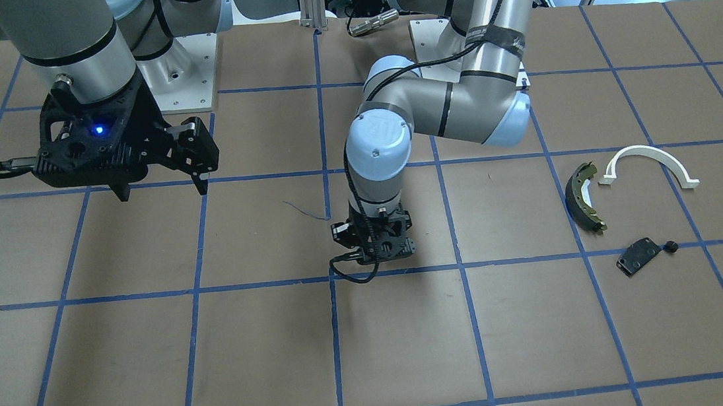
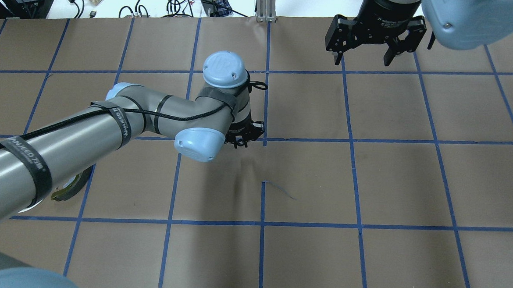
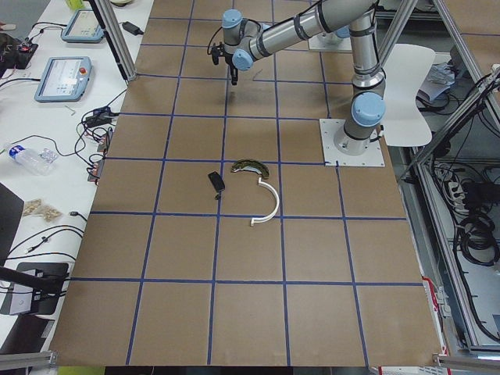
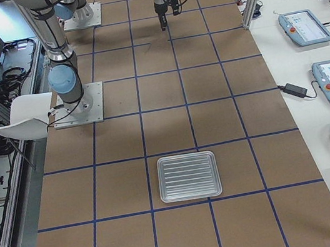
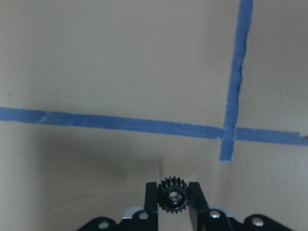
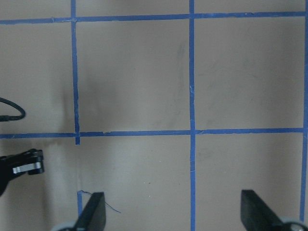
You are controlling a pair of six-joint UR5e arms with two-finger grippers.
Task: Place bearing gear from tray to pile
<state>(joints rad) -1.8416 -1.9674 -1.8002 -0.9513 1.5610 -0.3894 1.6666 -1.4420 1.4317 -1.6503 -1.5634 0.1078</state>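
I am clamping the bearing gear [image 5: 173, 201] by its teeth in my left gripper [image 5: 173, 186], low over the table [image 1: 415, 344]. My right gripper [image 2: 363, 59] is hanging with its fingers apart. I am judging it best to carry the gear level to the pile [image 1: 575, 199], which is well apart, and to lower it before letting go.

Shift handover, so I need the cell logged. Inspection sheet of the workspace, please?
Surface: table, brown paper, blue tape grid.
Job's things: bearing gear held above mid-table; tray bare; pile of brake shoe, white bracket, black plate.
Clutter: small black bit beside the plate.
Grippers: left gripper shut on the gear; right gripper open, empty.
Cables: black cable loop beside the left gripper.
Surroundings: pendants on the operators' bench.
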